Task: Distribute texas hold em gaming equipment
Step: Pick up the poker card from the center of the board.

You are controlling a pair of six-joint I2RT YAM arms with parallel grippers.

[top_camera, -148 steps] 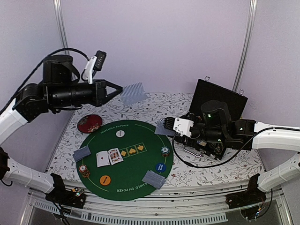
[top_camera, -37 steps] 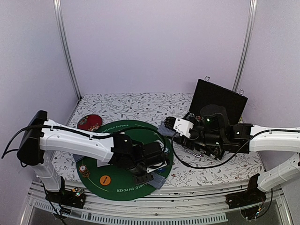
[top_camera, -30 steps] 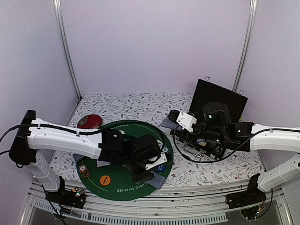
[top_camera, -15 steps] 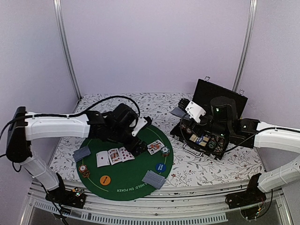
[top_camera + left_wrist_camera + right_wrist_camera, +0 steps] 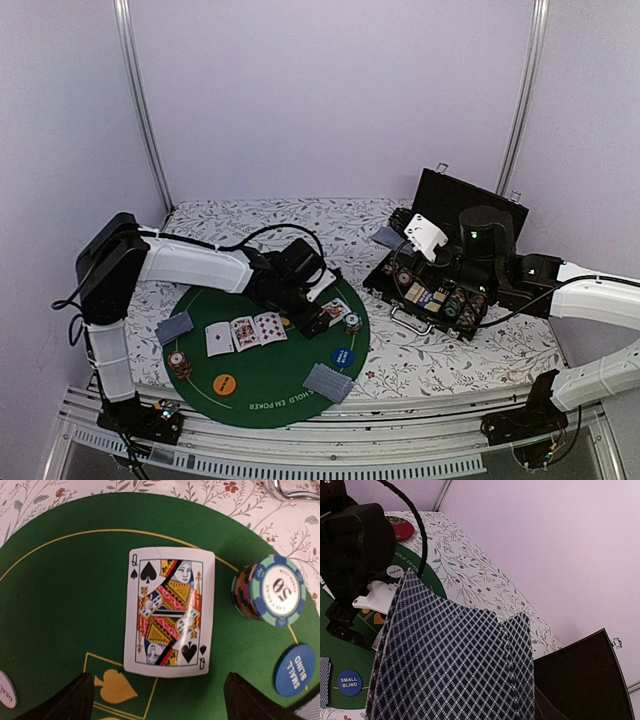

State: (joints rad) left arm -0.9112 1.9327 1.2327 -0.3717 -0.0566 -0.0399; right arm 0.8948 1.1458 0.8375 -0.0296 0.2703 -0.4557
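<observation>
White L arm [image 5: 190,265] over queen [image 5: 170,611], jaws apart

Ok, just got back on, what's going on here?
The left tool hangs open over a face-up queen of spades on the green mat. A chip stack and the small blind button sit beside it. The right tool holds a fan of face-down cards in the air in front of the open case.
</observation>
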